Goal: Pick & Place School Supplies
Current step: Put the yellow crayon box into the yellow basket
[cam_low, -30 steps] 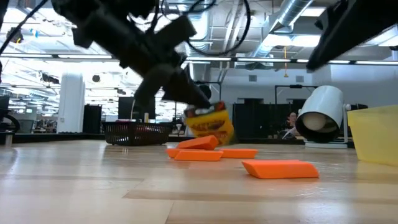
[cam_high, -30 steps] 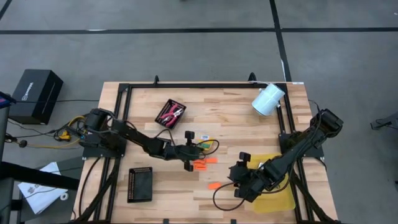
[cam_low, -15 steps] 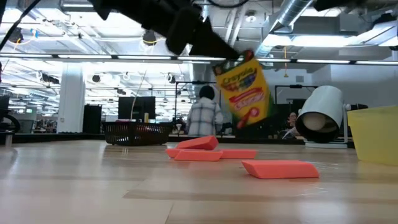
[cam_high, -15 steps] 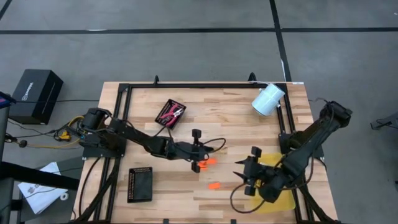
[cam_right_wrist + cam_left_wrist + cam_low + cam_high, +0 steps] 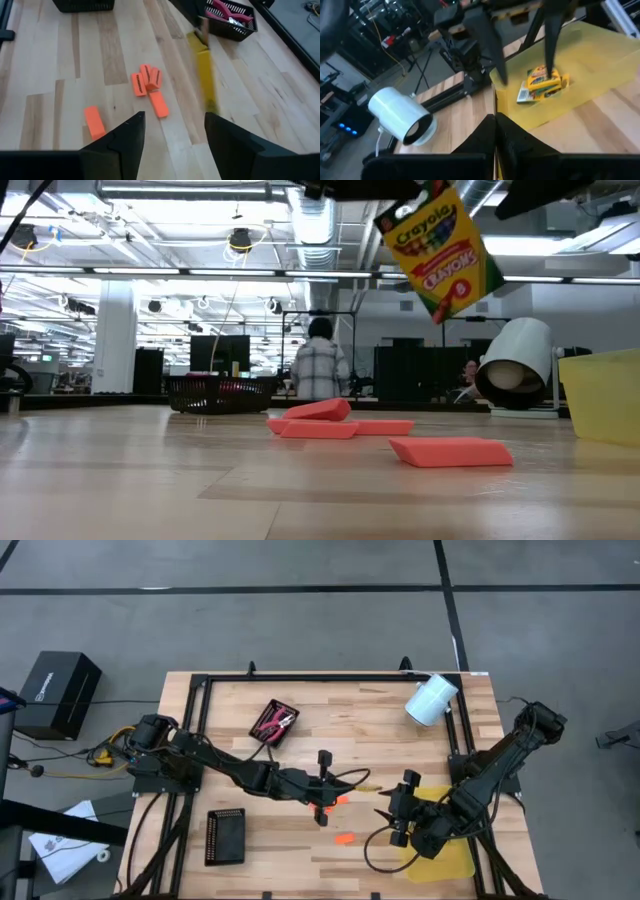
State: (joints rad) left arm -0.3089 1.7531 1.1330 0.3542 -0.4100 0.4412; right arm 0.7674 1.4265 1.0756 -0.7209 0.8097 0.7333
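**Operator:** Grippers first. My left gripper (image 5: 345, 787) is pinched on a crayon box (image 5: 438, 248), held up off the table near its top end; in the low view the box hangs tilted, well above the wood.

**Partner:** And the right one?

**Operator:** My right gripper (image 5: 402, 808) has its fingers spread with nothing between them. It sits just right of the table's centre, beside the yellow bin (image 5: 442, 862), facing the left gripper.

**Partner:** Where are the other supplies?

**Operator:** Orange pieces (image 5: 146, 80) lie on the table beneath and in front of the left gripper: a small cluster touching each other, one (image 5: 159, 104) just beside it, and one (image 5: 93, 121) apart, nearer the front edge. I see a second crayon box (image 5: 542, 83) lying inside the bin. The red-handled tools (image 5: 274, 722) are in a black tray (image 5: 263, 736) toward the back edge, left of centre. A second tray (image 5: 225, 836) is near the front-left corner, and a white lamp stands at the back-right corner.
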